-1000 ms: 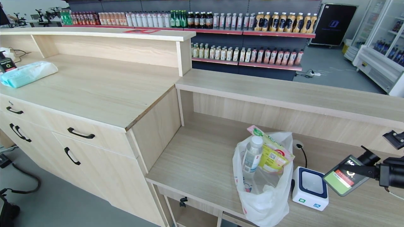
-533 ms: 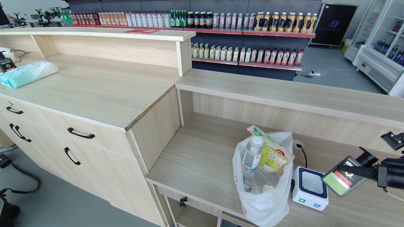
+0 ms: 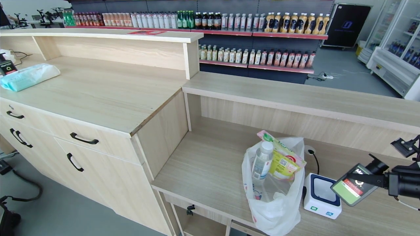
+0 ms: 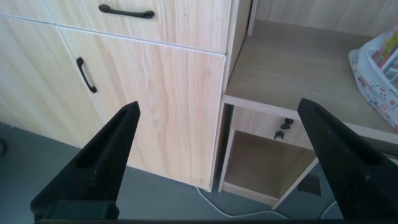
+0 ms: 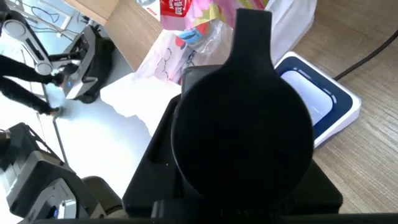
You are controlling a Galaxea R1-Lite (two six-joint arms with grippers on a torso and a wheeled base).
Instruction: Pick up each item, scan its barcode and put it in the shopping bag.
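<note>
Judged scanning step, lower right: right gripper (image 3: 367, 174) grasps dark pump bottle beside scanner (image 3: 322, 196); left gripper (image 4: 217, 106) released. Next, present barcode squarely.

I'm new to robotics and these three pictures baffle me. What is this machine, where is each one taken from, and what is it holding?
It is a two-armed robot at a shop counter. The wide picture comes from a camera on its head; the other two from cameras on its wrists. The right gripper is shut on a dark pump bottle, held beside the white barcode scanner. On the counter stands a shopping bag with a bottle and a yellow pouch inside. The left gripper hangs open, beside the cupboard doors.
</note>
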